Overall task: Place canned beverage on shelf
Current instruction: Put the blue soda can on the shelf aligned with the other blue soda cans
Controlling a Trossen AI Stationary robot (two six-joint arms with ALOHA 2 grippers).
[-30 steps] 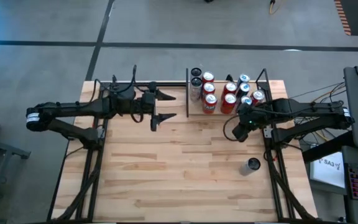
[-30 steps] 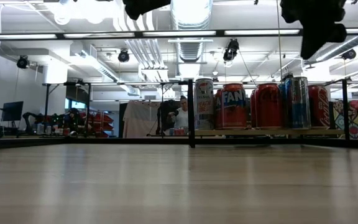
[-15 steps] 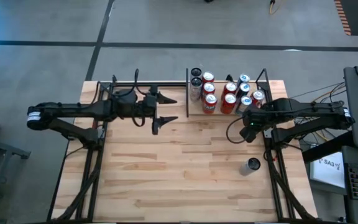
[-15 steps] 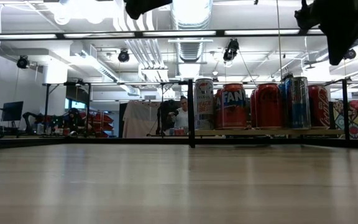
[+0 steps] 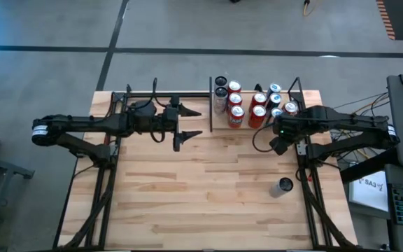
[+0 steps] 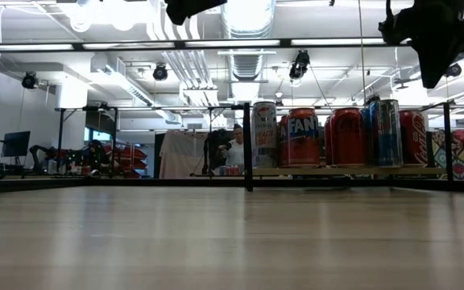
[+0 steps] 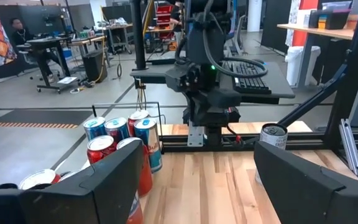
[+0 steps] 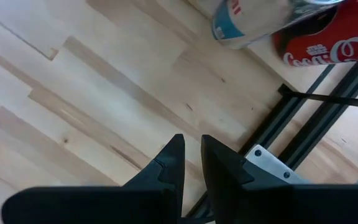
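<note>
The shelf (image 5: 211, 105), a light-wood board edged with black rods, stands at the table's far edge, right of centre, and holds several upright cans (image 5: 256, 105). It also shows in the low view (image 6: 345, 171). One grey-topped can (image 5: 283, 186) stands upright on the tabletop near the right edge and also shows in the left wrist view (image 7: 272, 134). My right gripper (image 5: 274, 145) hangs above the table just in front of the shelf's right end, pointing down, shut and empty (image 8: 191, 155). My left gripper (image 5: 193, 122) is open and empty, left of the shelf.
The shelf's black upright posts (image 6: 247, 145) stand between my two grippers. Black frame rails (image 8: 303, 118) run along the table's right edge beside my right gripper. The near half of the wooden tabletop (image 5: 201, 203) is bare wood.
My right gripper has moved toward the table's right edge, staying shut and empty. The cans have not moved.
</note>
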